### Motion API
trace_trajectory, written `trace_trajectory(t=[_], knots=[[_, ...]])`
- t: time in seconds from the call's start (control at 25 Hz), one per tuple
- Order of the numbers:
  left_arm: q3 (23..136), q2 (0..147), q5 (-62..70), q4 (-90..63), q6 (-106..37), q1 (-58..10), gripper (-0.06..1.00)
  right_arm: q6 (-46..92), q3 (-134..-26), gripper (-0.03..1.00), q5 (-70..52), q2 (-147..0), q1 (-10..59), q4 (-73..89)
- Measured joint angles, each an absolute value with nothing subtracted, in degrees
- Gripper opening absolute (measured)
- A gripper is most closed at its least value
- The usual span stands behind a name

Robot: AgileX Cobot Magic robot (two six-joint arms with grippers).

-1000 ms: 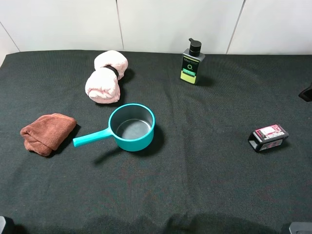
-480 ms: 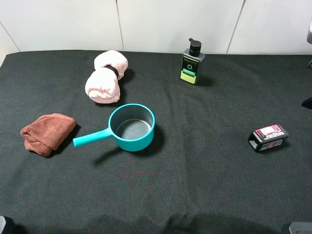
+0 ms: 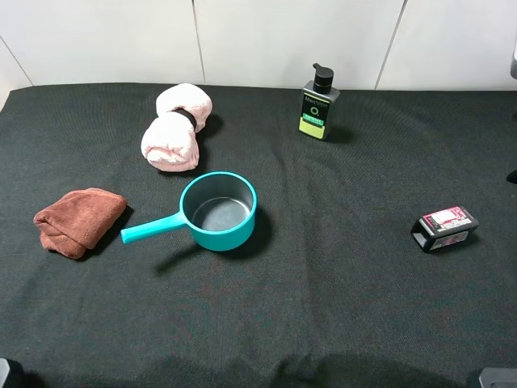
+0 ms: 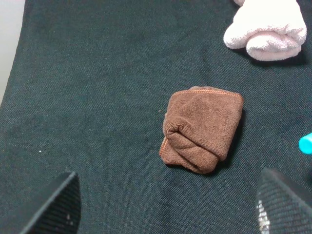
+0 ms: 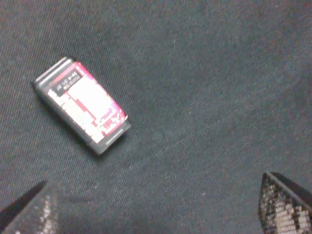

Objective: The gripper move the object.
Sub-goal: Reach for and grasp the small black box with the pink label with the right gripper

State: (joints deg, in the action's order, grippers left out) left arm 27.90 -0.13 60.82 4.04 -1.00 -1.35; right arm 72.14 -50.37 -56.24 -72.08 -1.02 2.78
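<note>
The object, a small black box [image 3: 444, 229] with a pink-and-white label, lies flat on the black cloth at the right. In the right wrist view the box [image 5: 83, 105] lies apart from my right gripper [image 5: 156, 214], whose black fingertips [image 5: 29, 209] stand wide open and empty above the cloth. In the exterior high view only slivers of the right arm [image 3: 513, 174] show at the right edge. My left gripper [image 4: 168, 209] is open and empty above the cloth near a brown cloth [image 4: 202, 129].
A teal pot [image 3: 218, 210] with its handle pointing left stands mid-table. A brown folded cloth [image 3: 78, 220] lies at the left, a pink rolled towel [image 3: 175, 127] behind it, and a black pump bottle [image 3: 319, 103] with a green label at the back.
The dark part of the right arm at the right edge has slid lower and further out of the exterior high view. The box and other things have not moved.
</note>
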Motion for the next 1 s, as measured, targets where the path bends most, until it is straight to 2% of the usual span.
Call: trace_trajectory(t=[1.0], knots=[[27.90, -0.13, 60.82, 4.04, -1.00, -1.35, 0.77, 81.21, -50.37, 0.62, -59.64, -77.14, -1.02, 2.63]])
